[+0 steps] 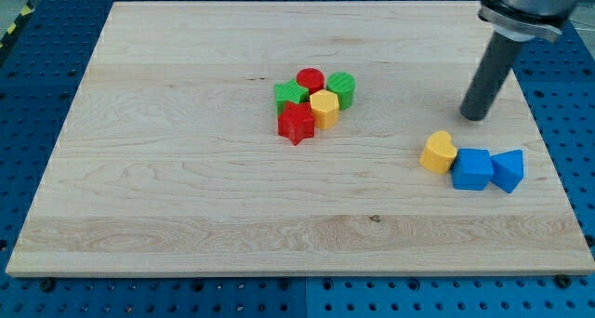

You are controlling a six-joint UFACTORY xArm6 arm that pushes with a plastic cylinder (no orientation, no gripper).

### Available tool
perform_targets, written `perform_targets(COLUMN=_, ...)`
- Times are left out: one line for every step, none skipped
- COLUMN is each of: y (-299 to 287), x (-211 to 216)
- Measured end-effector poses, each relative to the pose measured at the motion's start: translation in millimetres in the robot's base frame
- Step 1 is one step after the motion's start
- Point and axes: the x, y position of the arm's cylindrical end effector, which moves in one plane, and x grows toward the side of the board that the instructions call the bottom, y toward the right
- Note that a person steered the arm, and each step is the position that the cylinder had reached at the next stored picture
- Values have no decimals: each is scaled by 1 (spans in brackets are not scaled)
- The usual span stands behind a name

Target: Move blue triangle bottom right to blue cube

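The blue triangle (pixel 509 169) lies near the board's right edge, touching the right side of the blue cube (pixel 471 168). A yellow heart block (pixel 438 152) touches the cube's left side. My tip (pixel 475 114) is the lower end of the dark rod, above this group in the view, roughly over the cube and apart from all three blocks.
A cluster sits at the board's middle: a red cylinder (pixel 310 80), a green cylinder (pixel 341 89), a green block (pixel 290 96), a yellow hexagon (pixel 324 107) and a red star (pixel 297 123). The wooden board (pixel 167 169) rests on a blue perforated table.
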Motion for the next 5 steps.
perform_targets(y=21, x=30)
perform_targets(y=38, x=67)
perform_targets(y=50, x=78)
perform_targets(y=56, x=78)
perform_targets(y=56, x=76)
